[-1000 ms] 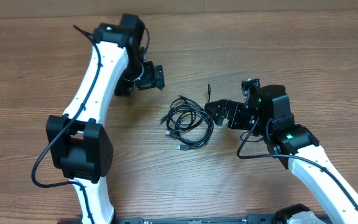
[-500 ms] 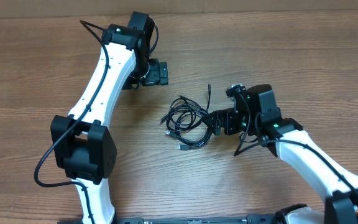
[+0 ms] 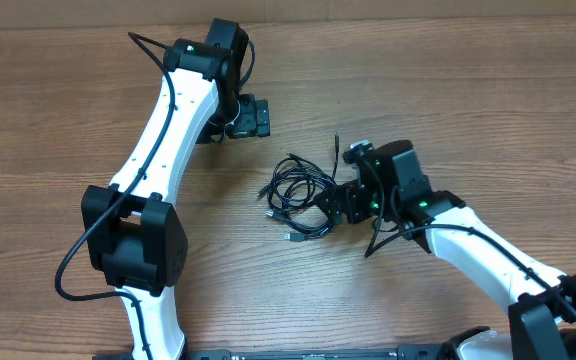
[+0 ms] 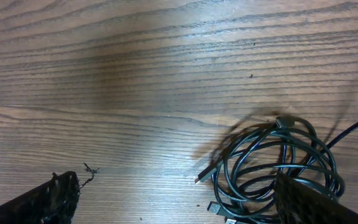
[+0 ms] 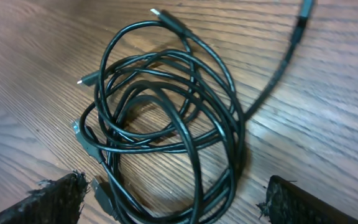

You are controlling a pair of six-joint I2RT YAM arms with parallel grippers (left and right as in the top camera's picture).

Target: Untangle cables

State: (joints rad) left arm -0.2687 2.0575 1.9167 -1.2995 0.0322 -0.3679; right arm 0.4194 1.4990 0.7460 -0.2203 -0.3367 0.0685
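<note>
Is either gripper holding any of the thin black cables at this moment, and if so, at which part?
Nothing is held. The right gripper is open close to the tangled thin black cables; the left gripper is open, farther away.

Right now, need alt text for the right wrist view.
A tangled coil of thin black cables lies on a wood-grain table, with one strand trailing off to the upper right. The right arm's two fingers show at the bottom corners, spread open on either side of the coil and holding nothing.
</note>
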